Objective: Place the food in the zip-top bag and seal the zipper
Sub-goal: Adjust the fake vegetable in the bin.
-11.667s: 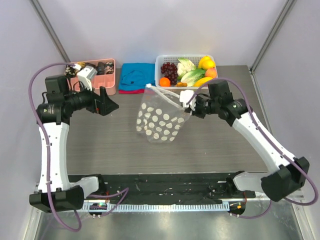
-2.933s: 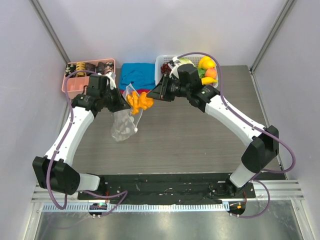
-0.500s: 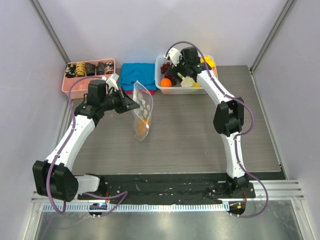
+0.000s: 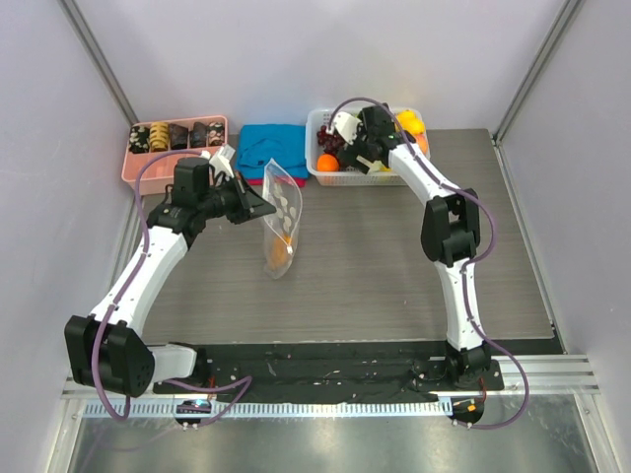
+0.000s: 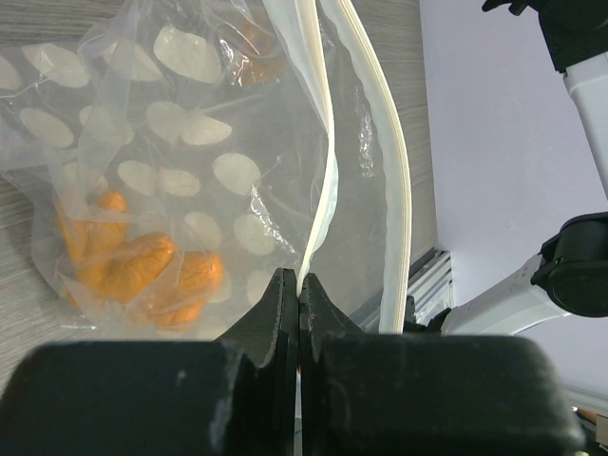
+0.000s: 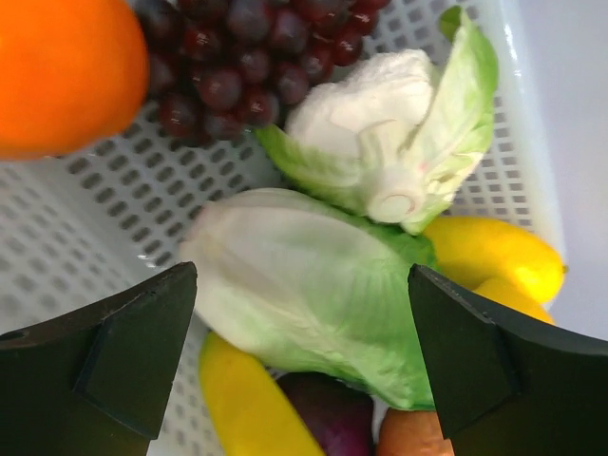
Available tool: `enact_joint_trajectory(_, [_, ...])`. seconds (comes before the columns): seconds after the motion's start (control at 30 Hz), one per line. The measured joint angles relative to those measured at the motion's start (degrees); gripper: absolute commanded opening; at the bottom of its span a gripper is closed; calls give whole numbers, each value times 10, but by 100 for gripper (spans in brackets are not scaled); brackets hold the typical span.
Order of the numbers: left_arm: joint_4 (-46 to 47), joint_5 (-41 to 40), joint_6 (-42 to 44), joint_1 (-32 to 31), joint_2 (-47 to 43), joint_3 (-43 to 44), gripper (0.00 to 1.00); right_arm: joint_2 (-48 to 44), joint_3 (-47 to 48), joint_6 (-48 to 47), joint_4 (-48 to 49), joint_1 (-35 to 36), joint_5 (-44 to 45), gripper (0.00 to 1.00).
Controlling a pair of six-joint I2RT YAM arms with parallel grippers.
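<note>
Grey table [image 4: 394,266] under me; my left pincer [image 5: 299,296] stays clamped on the bag [image 4: 281,222] at its zipper [image 5: 321,142], and the orange piece [image 5: 142,275] now lies inside; my right pincer [image 6: 300,285] has left the bag and hangs, jaws apart, over lettuce [image 6: 313,323] in the basket [image 6: 85,199]; one item is packed, more remain; no writing shows.
</note>
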Motion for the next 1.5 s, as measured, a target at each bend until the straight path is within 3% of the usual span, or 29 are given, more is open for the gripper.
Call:
enact_joint_trajectory(0.47, [-1,0,8,0,0,0,0,0,-7,-148,-26,-24,7,99])
enact_joint_trajectory(0.77, [-1,0,10,0,13,0,0,23,19,-191,-42,-30,0,81])
enact_joint_trajectory(0.87, [-3,0,11,0,14,3,0,31,23,-200,-42,-32,-8,64])
enact_joint_trajectory(0.9, [-4,0,12,0,15,4,0,32,23,-202,-45,-32,-11,54])
enact_joint_trajectory(1.17, [-10,0,13,0,18,10,0,33,23,-212,-61,-32,-27,1])
enact_joint_trajectory(1.5, [-11,0,13,0,22,15,0,33,23,-213,-64,-34,-56,1])
